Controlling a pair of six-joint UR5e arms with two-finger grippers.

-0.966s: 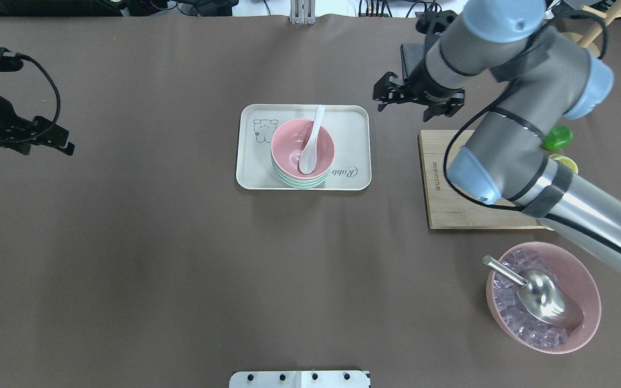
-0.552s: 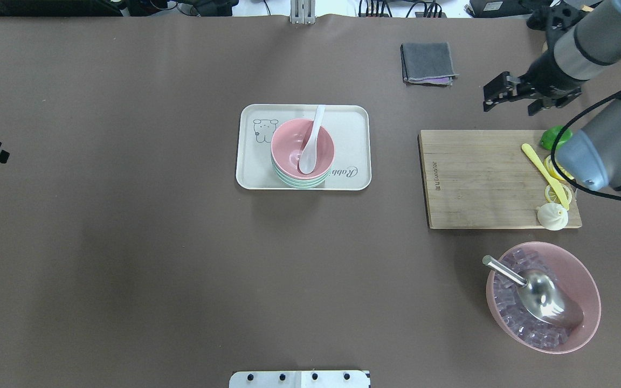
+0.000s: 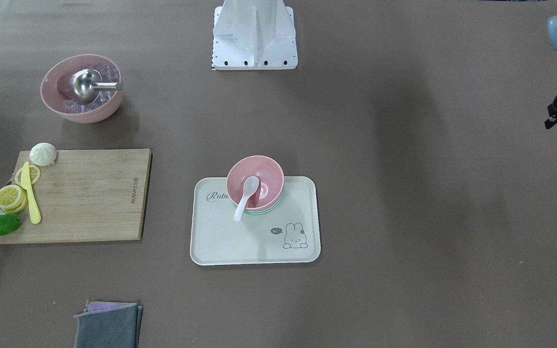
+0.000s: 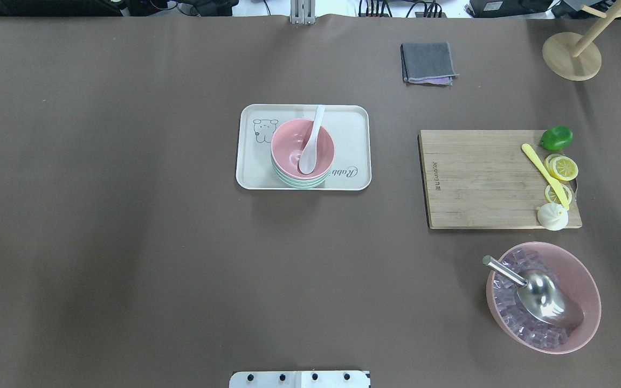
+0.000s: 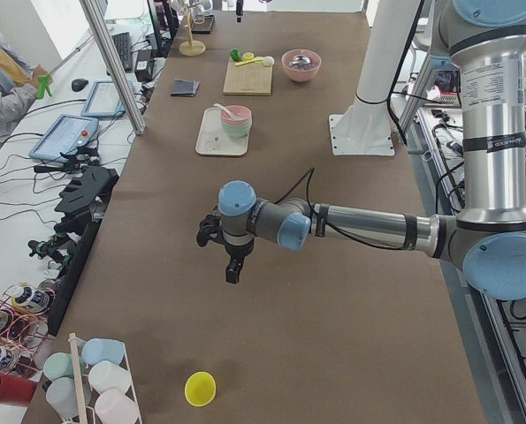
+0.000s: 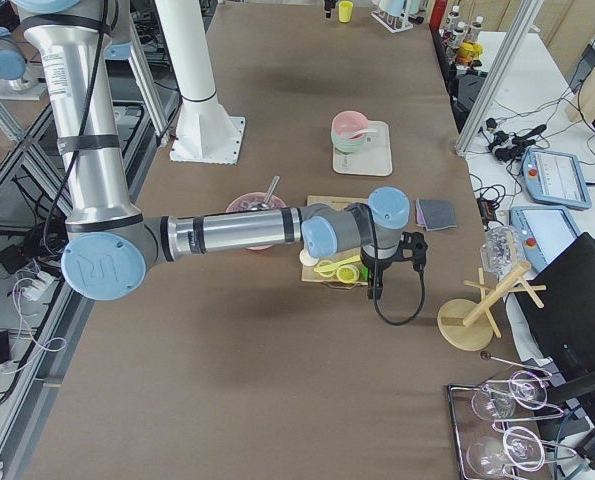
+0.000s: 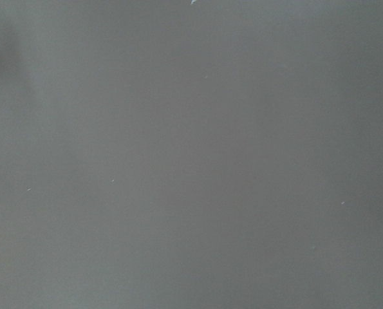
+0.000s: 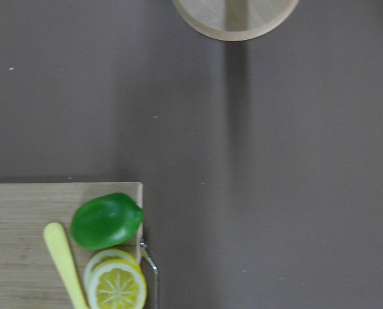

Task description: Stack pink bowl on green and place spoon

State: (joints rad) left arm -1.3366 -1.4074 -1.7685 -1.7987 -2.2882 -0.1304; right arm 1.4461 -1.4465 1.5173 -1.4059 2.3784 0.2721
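Observation:
The pink bowl sits nested on the green bowl on the cream tray at the table's middle. The white spoon lies in the pink bowl with its handle over the far rim. The stack also shows in the front view. My left gripper hangs over bare table far to the left. My right gripper hangs beyond the cutting board's far right end. Both hold nothing that I can see. Both are open.
A wooden cutting board with a lime, lemon slices, a yellow knife and a bun lies at the right. A pink bowl of ice with a metal scoop stands near it. A grey cloth and a wooden stand are at the back right.
Both arms have drawn outward and left the overhead view, the right one to the right, the left one to the left. The bowls and spoon have not moved.

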